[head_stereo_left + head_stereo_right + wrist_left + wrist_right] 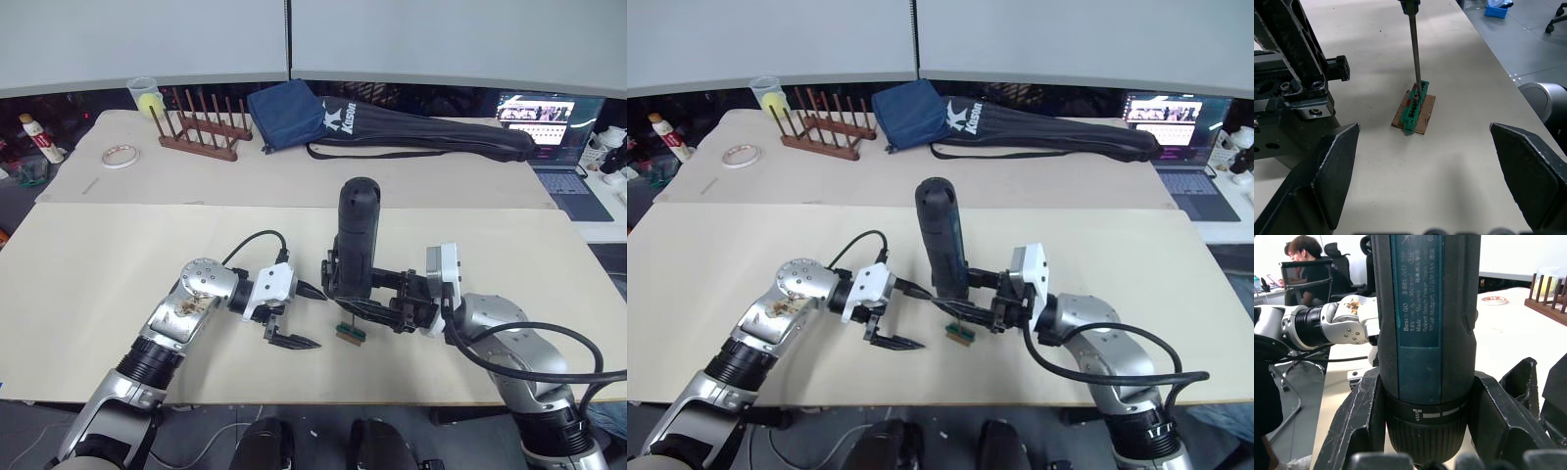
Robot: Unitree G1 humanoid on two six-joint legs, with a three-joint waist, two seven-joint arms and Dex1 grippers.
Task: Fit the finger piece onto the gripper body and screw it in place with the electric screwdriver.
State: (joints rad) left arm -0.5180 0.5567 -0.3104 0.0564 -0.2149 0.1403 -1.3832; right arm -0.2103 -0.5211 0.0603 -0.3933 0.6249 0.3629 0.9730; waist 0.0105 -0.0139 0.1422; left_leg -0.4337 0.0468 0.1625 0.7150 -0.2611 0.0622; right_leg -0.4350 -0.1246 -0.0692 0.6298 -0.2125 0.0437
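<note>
My right gripper (pixel 370 296) is shut on the electric screwdriver (pixel 357 235), a thick dark cylinder held upright over the near middle of the table. Its thin silver bit (pixel 1414 49) points down and touches a small green block (pixel 1416 105) lying on a brown card scrap. My left gripper (pixel 315 319) hovers just left of that block, open and holding nothing, one finger on each side of it in the left wrist view. In the right wrist view the screwdriver's barrel (pixel 1426 328) sits between my fingers (pixel 1359 423). The black fingers are in view.
Along the far table lie a long black zipped bag (pixel 431 135), a blue pouch (pixel 284 114), a wooden peg rack (pixel 202 133), a tape roll (pixel 120 155) and a cup (pixel 144 94). A laptop (pixel 554 132) stands at far right. A person (pixel 1305 262) sits beyond the table's left side.
</note>
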